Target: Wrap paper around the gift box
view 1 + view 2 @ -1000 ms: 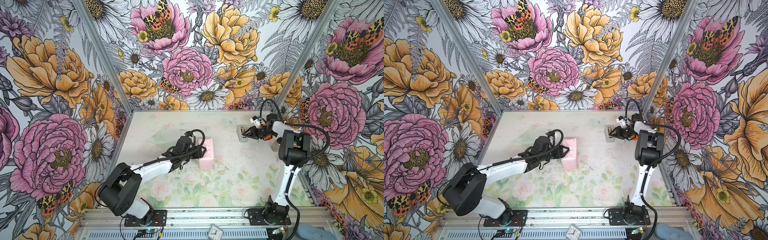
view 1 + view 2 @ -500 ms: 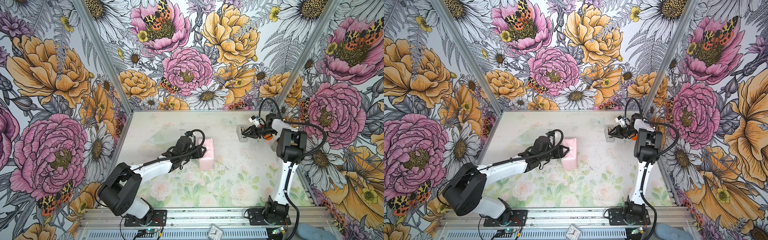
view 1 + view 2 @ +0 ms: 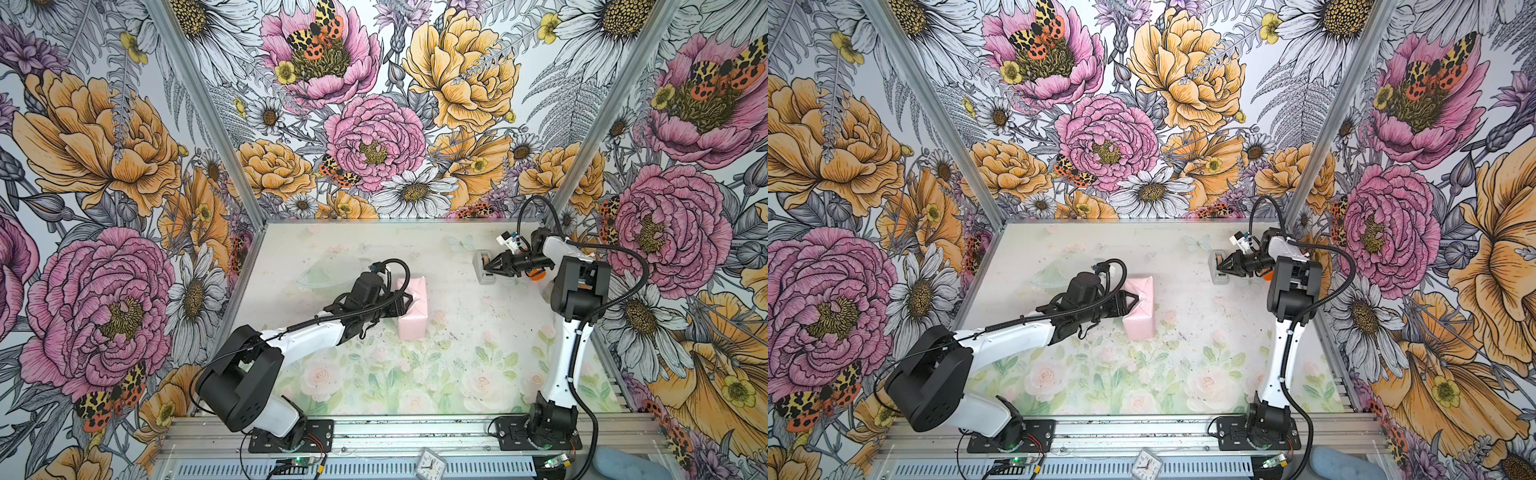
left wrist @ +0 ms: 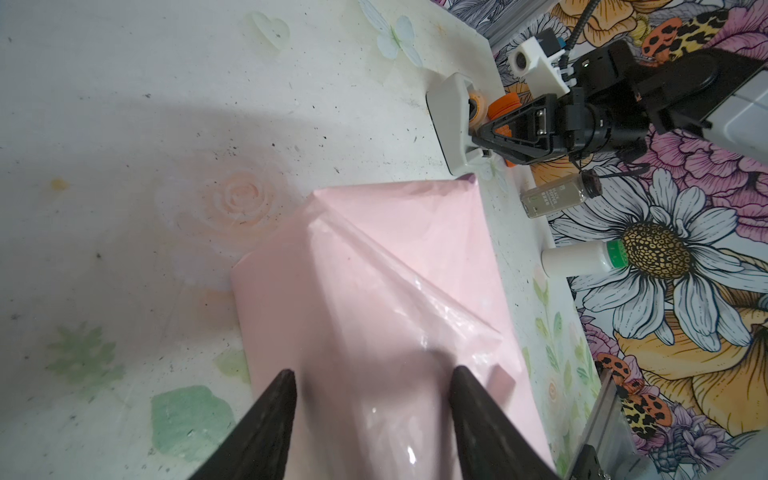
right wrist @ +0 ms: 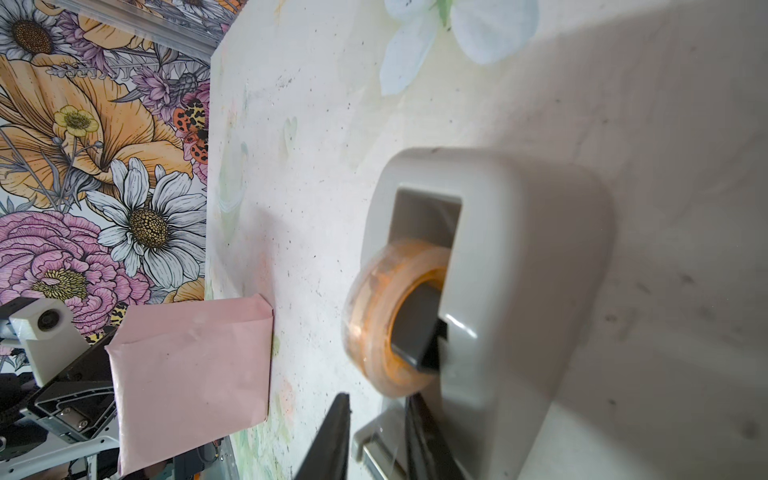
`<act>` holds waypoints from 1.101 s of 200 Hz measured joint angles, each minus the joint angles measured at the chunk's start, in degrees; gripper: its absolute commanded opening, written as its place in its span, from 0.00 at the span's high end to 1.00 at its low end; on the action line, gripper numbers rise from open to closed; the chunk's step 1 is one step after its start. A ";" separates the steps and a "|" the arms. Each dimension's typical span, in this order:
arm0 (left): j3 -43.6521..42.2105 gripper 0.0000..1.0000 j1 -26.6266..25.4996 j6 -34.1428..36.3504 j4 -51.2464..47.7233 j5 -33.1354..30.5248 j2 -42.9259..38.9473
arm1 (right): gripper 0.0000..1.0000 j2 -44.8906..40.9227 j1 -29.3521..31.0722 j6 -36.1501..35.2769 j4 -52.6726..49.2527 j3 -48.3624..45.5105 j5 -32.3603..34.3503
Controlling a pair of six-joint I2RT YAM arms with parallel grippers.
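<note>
Paper (image 3: 413,320) covered the box, long axis front-to-back, unmoved; left gripper (image 3: 409,300) pressed it, jaws apart; right gripper (image 3: 486,268) at dispenser (image 3: 482,279): hold unclear.

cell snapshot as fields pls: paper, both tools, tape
paper: pale pink side out, folded around the gift box, which is fully covered; mid-table
left tool: jaws apart, over a folded flap of the paper
right tool: at the cutter end of the tape dispenser, jaws narrow; grip on tape unclear
tape dispenser: grey, at the far right of the table, apart from the paper
gloss: shiny clear strip along one fold, likely tape
</note>
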 measured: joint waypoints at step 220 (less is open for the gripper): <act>0.04 0.40 -0.33 0.22 0.00 -0.72 -0.04 | 0.87 2.60 -1.14 -2.69 -1.14 1.11 -5.22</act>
